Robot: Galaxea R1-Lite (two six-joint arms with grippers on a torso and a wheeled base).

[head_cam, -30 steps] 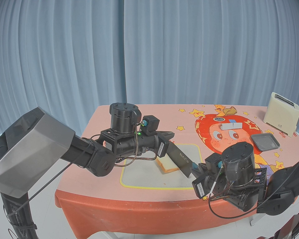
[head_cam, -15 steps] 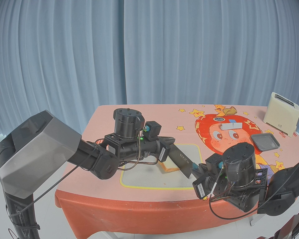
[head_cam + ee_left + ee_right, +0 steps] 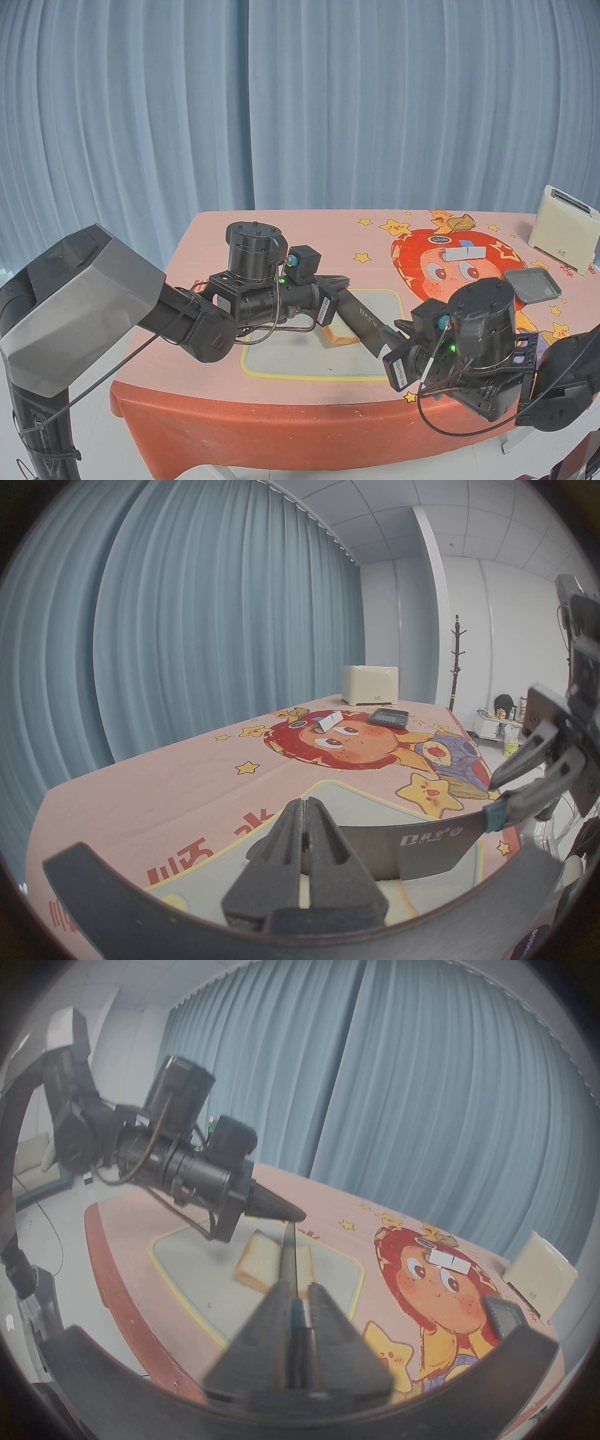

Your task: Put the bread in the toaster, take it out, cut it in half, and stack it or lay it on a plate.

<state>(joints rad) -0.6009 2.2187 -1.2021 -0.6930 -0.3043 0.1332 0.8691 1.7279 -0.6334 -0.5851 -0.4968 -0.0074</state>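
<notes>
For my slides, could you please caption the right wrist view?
Right gripper is open around the handle of the knife at the bread on the mat, shut left gripper beyond.

A table (image 3: 206, 250) carries a salmon-pink cloth (image 3: 300, 412) that hangs over its near edge and is printed with yellow stars and a big red-haired cartoon face. A pale grey mat (image 3: 287, 356) with a yellow border lies flat on the cloth near the front edge, left of the cartoon. A cream toaster (image 3: 565, 230) stands upright at the far right corner, a dark rectangular plate (image 3: 532, 285) lies just in front of it, and a small white block (image 3: 464, 252) rests on the cartoon's forehead, well apart from the mat.
</notes>
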